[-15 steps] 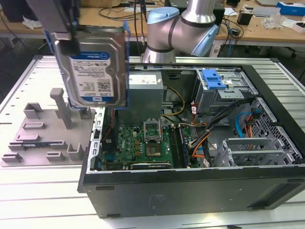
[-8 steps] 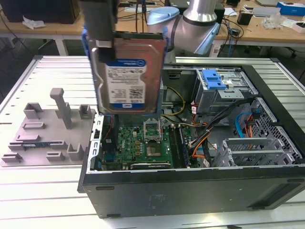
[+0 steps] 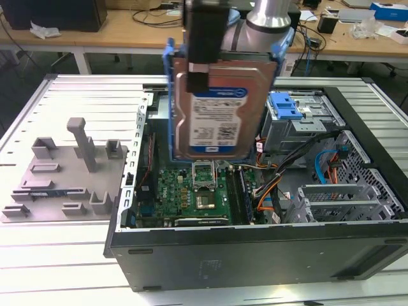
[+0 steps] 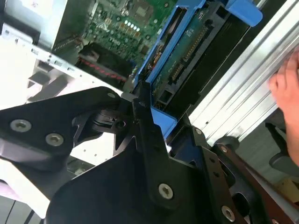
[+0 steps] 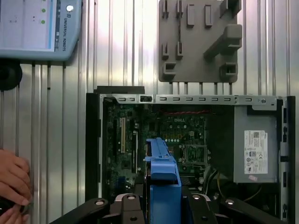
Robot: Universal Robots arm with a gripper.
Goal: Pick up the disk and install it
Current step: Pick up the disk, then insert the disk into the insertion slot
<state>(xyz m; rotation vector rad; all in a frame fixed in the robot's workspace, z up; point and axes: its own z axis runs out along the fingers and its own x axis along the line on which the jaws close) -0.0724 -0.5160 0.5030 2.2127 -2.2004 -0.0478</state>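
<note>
The fingers [image 3: 203, 44] of the gripper [image 3: 213, 60] are clamped on the top edge of the disk [image 3: 213, 111]. It hangs on edge below them, probably so it can be lowered into the open computer case [image 3: 255, 258] underneath. The arm points straight down over the motherboard [image 3: 204, 191].

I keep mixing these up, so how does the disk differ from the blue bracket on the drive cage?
The disk is held upright in the gripper above the open case; the bracket lies on the cage inside it. The disk's blue frame surrounds a silver drive with a white-and-blue label; the bracket is plain blue plastic with no drive. Both have blue plastic.
</note>
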